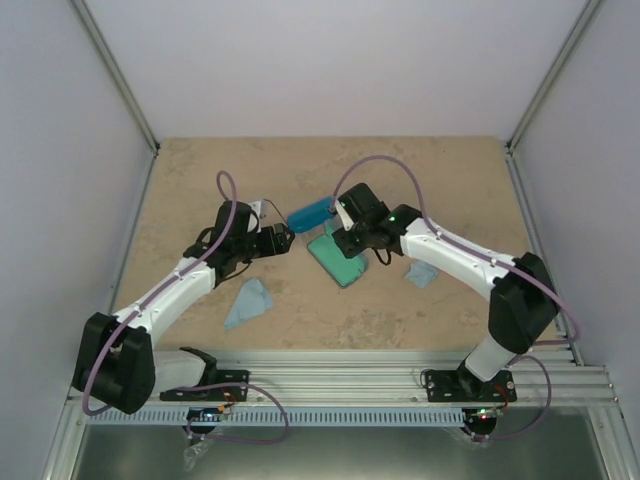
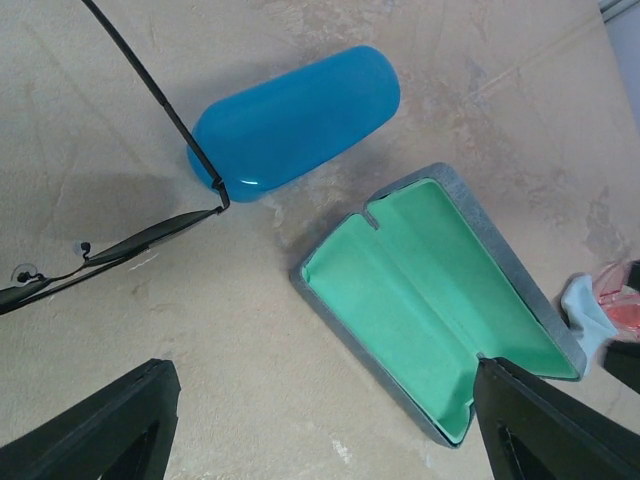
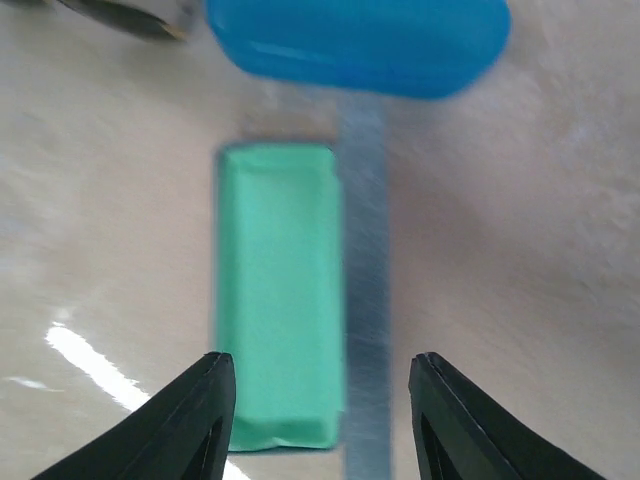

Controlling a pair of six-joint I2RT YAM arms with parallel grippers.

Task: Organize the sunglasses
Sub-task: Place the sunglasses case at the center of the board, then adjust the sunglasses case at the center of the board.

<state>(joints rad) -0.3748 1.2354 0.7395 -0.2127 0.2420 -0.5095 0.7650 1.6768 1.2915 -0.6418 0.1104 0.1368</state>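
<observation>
The thin dark wire-framed sunglasses point(image 2: 110, 250) lie unfolded on the table, one temple reaching up past the glossy blue oval case point(image 2: 295, 120). The grey-blue rectangular case point(image 2: 430, 300) lies open, showing its green lining. My left gripper point(image 2: 330, 440) is open over bare table between the sunglasses and the open case, holding nothing. My right gripper point(image 3: 320, 420) is open well above the open case point(image 3: 280, 300). That view is blurred. A bit of red-orange plastic point(image 2: 622, 308) shows at the right edge of the left wrist view.
One light blue cloth point(image 1: 248, 303) lies near the front left and another point(image 1: 422, 273) sits under the right arm. The blue oval case point(image 1: 310, 212) is just behind the open case point(image 1: 340, 262). Grey walls enclose the table on three sides.
</observation>
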